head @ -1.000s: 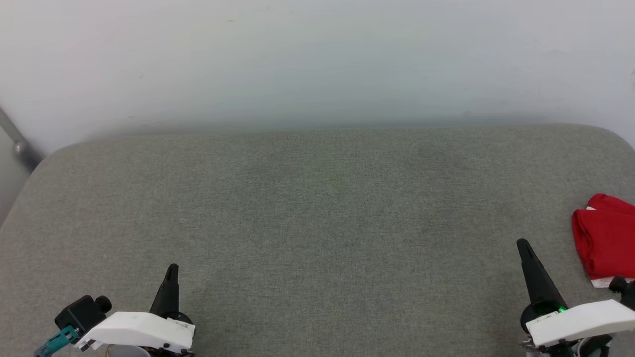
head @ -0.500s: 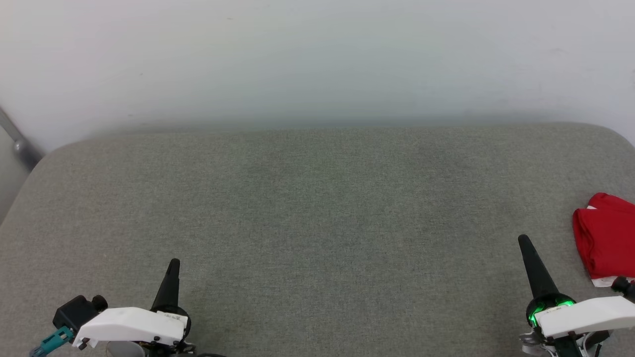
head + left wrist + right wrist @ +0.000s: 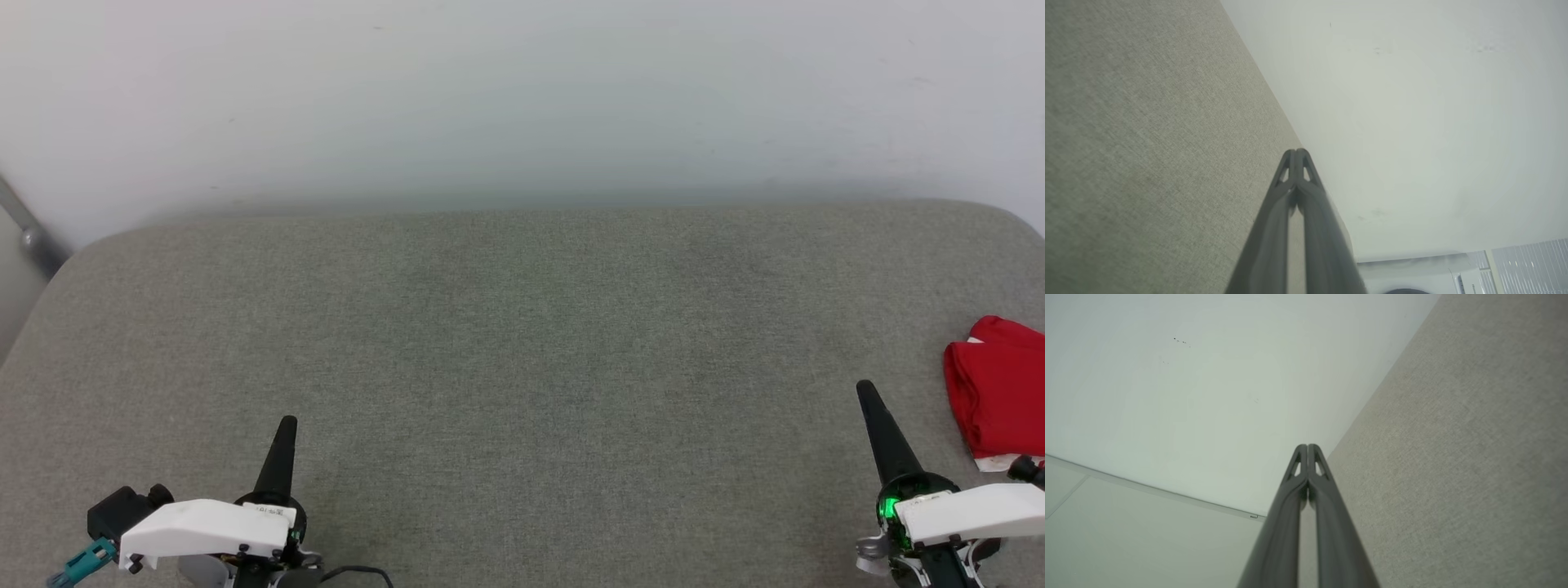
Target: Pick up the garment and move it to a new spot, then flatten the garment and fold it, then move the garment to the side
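The garment [image 3: 998,390] lies folded on the grey fabric surface [image 3: 522,327], near the right end effector [image 3: 864,389], to its right: red, with a white edge. The right and left end effector [image 3: 286,423] are pressed together, empty.

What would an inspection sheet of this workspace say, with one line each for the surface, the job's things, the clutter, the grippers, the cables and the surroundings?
Surface: grey fabric surface, flat, no stains seen.
Job's things: red garment lies in a compact heap at the right edge of the head view, partly cut off, with a bit of white at its near end.
Clutter: nothing seen.
Grippers: left gripper and right gripper are both shut and empty, and the right one is apart from the garment.
Cables: thin dark cable by the left gripper's base.
Surroundings: pale wall behind, metal bar at the far left.
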